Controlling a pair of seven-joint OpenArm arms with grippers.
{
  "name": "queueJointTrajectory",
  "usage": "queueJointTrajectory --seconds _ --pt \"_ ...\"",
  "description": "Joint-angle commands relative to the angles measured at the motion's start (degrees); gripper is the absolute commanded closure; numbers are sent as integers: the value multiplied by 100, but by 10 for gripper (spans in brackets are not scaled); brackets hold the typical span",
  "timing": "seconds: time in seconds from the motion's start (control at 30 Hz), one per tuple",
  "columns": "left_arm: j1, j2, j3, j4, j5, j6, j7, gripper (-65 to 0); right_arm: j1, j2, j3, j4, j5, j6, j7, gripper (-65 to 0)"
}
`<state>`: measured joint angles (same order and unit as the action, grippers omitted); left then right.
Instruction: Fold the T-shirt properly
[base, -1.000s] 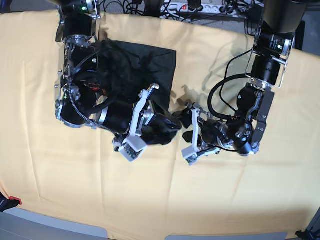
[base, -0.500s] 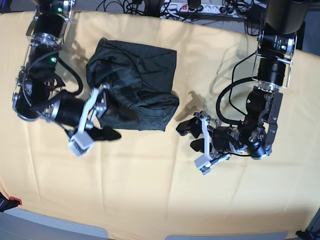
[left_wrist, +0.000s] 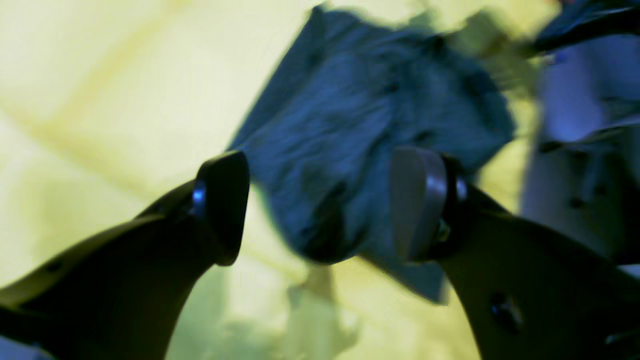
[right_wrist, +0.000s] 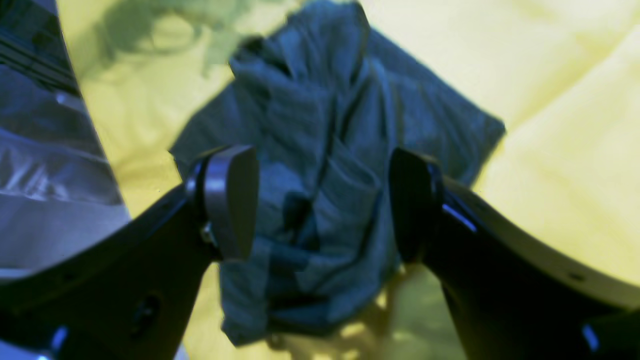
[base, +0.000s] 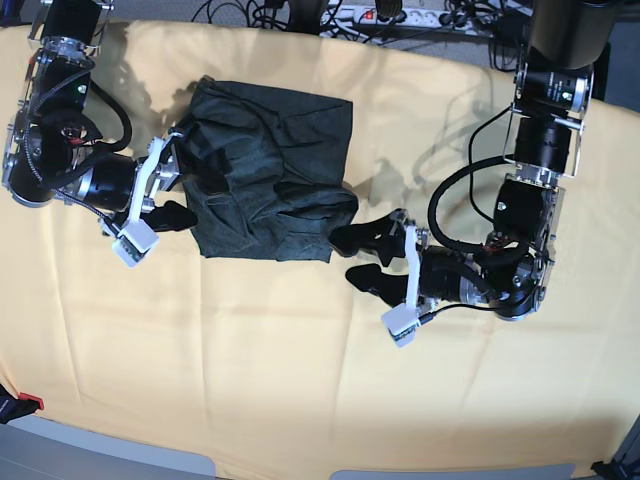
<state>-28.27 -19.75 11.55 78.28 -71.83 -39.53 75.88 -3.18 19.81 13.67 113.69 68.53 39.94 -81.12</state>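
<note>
T-shirt (base: 268, 180) is lying bunched on the yellow cloth (base: 300, 380) over the bench. Left claw (base: 362, 256) and right claw (base: 174, 187) are hovering beside it, the left part open and the right open, holding nothing.

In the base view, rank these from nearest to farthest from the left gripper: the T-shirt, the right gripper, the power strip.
From the left gripper, jaws part open:
1. T-shirt: its near corner lies below the fingertips.
2. Right gripper: across the shirt, at its far edge.
3. Power strip: along the top edge, beyond the yellow cloth.
</note>
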Motion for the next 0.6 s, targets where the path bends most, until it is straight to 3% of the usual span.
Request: queueJointTrajectory --seconds 0.0,0.1,0.33,0.47,0.57 --pt "-184 -22 -20 79 -461 -47 96 -449 94 107 173 103 129 6 112 -418" --pt "-225 146 81 83 -1137 -47 412 -449 70 118 704 103 136 6 138 -418" --pt "-227 660 809 85 -1067 -47 412 -449 -243 129 1764 101 514 6 155 -418" --pt "-223 984 1246 85 240 -47 319 -449 -496 133 2037 101 476 6 153 -418" --pt "-221 1130 1471 85 1047 -47 -302 -449 -610 131 2205 101 485 6 153 -418"
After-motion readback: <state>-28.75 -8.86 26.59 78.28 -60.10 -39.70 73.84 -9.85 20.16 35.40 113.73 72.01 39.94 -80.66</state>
